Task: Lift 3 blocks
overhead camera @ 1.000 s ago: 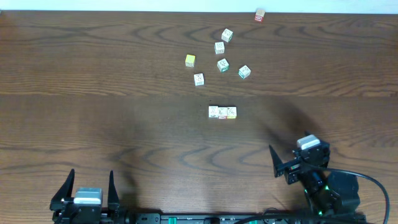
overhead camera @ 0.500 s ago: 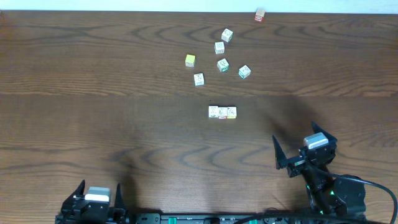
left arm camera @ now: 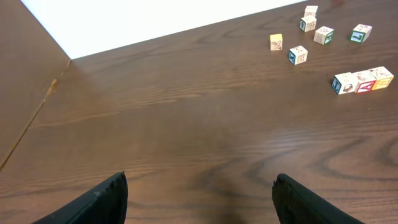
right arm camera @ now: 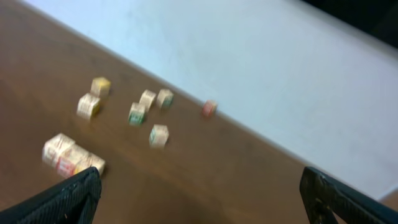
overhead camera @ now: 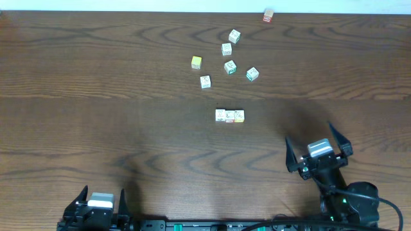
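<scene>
Three blocks lie touching in a row at mid-table: a white one with dark print, a red-marked one and a yellow-orange one. The left wrist view has the row far right; the right wrist view, blurred, has it at lower left. My left gripper is open at the near edge, far left of the row. My right gripper is open over bare wood, to the near right of the row. Neither holds anything.
Beyond the row lies a loose cluster: a solid yellow cube, two green-marked cubes and three whitish cubes. A reddish cube sits at the table's far edge.
My right gripper has shifted right and swung its fingers round to point up the table. My left gripper drew back toward the near edge early on, then stayed. The blocks have not moved.
</scene>
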You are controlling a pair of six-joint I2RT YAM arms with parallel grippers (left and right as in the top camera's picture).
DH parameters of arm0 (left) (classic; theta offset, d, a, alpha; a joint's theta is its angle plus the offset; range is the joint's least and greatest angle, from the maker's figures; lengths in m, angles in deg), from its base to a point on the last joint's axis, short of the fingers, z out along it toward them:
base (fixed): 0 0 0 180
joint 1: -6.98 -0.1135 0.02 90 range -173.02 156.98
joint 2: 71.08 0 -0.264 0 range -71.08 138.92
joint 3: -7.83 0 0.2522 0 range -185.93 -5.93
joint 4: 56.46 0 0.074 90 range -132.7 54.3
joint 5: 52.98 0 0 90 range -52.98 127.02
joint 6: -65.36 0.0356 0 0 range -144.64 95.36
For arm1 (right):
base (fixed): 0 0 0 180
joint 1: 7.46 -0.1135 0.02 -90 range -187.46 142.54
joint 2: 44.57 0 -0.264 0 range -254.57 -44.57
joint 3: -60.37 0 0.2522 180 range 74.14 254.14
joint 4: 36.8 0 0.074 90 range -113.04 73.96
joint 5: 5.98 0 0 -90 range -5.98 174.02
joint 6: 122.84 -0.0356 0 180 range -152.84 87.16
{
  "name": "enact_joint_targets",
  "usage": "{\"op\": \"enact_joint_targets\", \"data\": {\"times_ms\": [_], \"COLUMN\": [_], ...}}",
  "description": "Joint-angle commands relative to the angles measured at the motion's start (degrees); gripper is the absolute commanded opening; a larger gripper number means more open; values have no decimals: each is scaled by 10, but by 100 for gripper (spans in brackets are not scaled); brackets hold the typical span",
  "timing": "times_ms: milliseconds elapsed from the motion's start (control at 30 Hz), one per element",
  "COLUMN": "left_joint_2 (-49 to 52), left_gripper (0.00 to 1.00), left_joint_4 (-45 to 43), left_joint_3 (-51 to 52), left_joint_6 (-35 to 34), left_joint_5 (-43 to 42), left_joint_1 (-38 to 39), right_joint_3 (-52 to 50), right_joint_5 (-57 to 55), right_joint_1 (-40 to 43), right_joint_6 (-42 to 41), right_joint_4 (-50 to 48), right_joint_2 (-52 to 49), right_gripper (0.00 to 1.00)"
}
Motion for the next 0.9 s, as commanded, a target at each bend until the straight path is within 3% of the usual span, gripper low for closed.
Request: {"op": "enact_joint_targets", "data": {"times_ms": [0,200,433,867], "left_joint_2": [0,0,0,0], "left_gripper": [75,75,75,75], "left_joint_4": [0,0,0,0], "left_joint_3": [1,1,1,1], "left_joint_6": [9,9,9,9], "left_joint_5": [-8,-8,-8,-8], "left_joint_1": [3,3,3,3], "right_joint_3": [-48,-143,-196,-196], "right_joint_5": [9,9,-3,-38], "right_joint_1": [13,26,49,74], "right_joint_6": [5,-26,-30,-72], "right_joint_4": [-79,-186,-181,-118], "right_joint_2": [13,74,80,80], "right_gripper": [99,99,99,99]}}
